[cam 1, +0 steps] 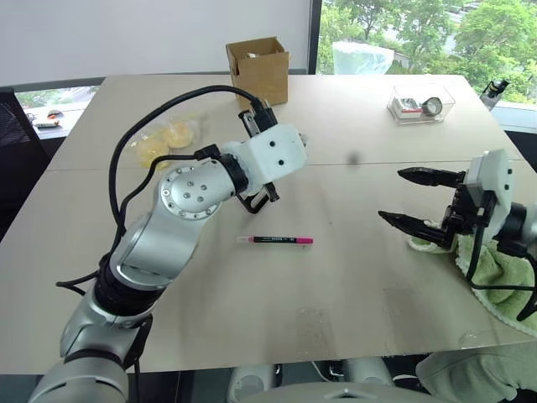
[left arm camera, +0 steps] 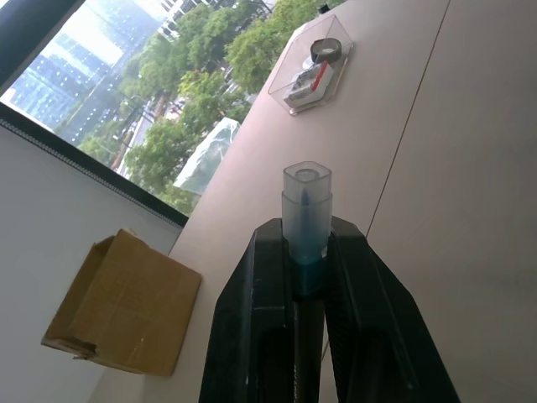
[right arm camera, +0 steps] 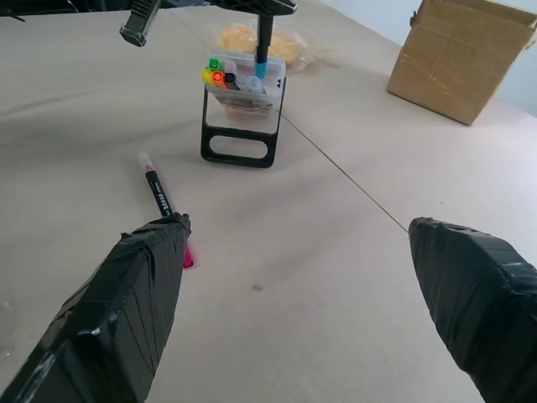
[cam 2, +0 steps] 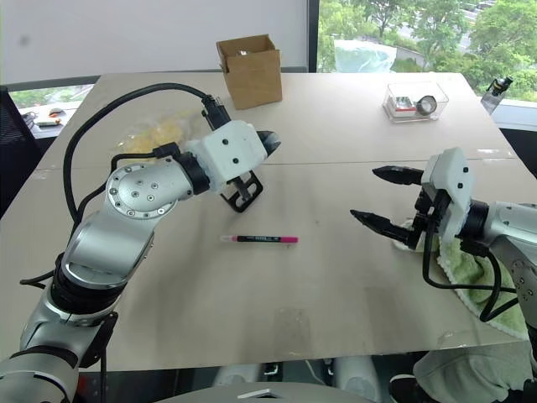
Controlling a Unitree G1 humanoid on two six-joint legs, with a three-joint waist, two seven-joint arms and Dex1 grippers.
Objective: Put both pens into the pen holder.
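The left gripper (left arm camera: 306, 277) pinched the black blue-ended pen (right arm camera: 263, 38) above the small black frame pen holder (right arm camera: 241, 113); lowering came next. Near the holder lay the black pink-ended pen (cam 1: 275, 240); the right gripper (cam 1: 419, 200) was spread

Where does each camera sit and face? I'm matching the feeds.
Head eyes: high, looking down at the table, both arms, pink pen.
Left wrist: along the left gripper, shut on the blue pen, toward the cardboard box.
Right wrist: between open jaws toward the pen holder.
Shared: box.
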